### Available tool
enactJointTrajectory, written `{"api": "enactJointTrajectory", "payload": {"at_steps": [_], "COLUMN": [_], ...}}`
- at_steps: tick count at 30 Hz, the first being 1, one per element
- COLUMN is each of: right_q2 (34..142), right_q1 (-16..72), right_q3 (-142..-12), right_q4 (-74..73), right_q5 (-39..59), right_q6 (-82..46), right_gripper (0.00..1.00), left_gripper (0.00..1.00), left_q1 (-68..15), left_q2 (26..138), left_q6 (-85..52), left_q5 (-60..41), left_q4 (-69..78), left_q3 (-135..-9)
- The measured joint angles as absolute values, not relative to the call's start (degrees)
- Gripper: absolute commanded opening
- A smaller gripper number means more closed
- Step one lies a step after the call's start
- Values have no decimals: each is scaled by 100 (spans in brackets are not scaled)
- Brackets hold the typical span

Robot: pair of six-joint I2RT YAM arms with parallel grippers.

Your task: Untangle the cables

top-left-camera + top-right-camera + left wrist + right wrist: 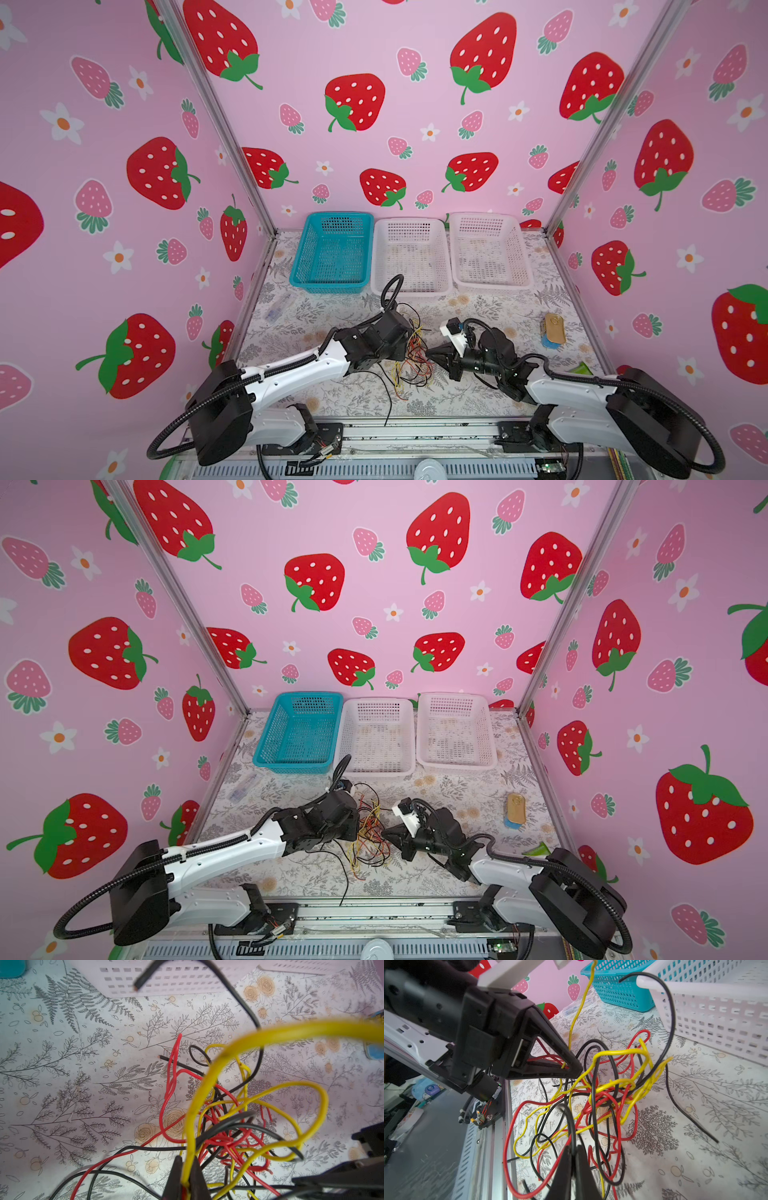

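Nearest you, a loose black strand (pixel 391 401) of the tangle trails down to the front edge of the leaf-printed bench (pixel 478 399). Just behind it, toward the middle of the bench, sits the knot of thin black, red and yellow cables (pixel 415 361), between your two arms and apparently partly lifted off the surface.

Your left gripper (pixel 188 1180) has its jaws clamped on a yellow cable (pixel 192 1118) that arcs up out of the knot. A red strand may be pinched in with it; you cannot tell from here. Your right gripper (pixel 574 1167) has its jaws nearly shut at a loop of black cable (pixel 572 1130) at its side of the knot.

These wires look light and springy. They probably hold their curls, slip past each other easily, and drag the whole bundle along if a loop snags. You would likely do better to grip near a free end than mid-loop, and to draw your arms apart slowly.

Along the far edge stand a teal mesh basket (pixel 328 284), a white mesh basket (pixel 411 289) and a second white basket (pixel 492 284).
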State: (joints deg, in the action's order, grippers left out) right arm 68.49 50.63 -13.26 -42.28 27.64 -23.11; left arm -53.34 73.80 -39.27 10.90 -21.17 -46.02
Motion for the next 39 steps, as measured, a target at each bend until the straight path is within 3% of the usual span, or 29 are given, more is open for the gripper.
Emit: {"api": "enactJointTrajectory", "payload": {"at_steps": [5,12,20,24,29,39], "right_q2": [6230,4405,3898,3979,4125,4427], "right_q1": [5063,5116,5127,5127,5120,5111], "right_q3": [-1321,-1472,-2436,-2497,-2512,-3413], "right_q4": [-3981,-2657,-878,-725,-978,-899], "right_q5": [2447,1793,1181,1192,1203,1260], "right_q6": [-2357,-2329,-2147,-2139,-2231,-2217], "right_gripper": [0,0,0,0,0,0], "left_gripper": [0,0,0,24,47,65], "left_q1": [-5369,-5468,-5502,-5500,-5404,-5389], "left_q2": [7349,7271,7282,7284,7266,6556], "left_q6": [-3933,-3990,-4045,-4045,-4034,-4040], "left_q5": [1094,965,803,821,1037,928], "left_q4": [-2075,-1621,-1026,-1066,-1669,-1741], "left_q3": [-4410,-4338,-4362,-4377,-4324,-3905]}}
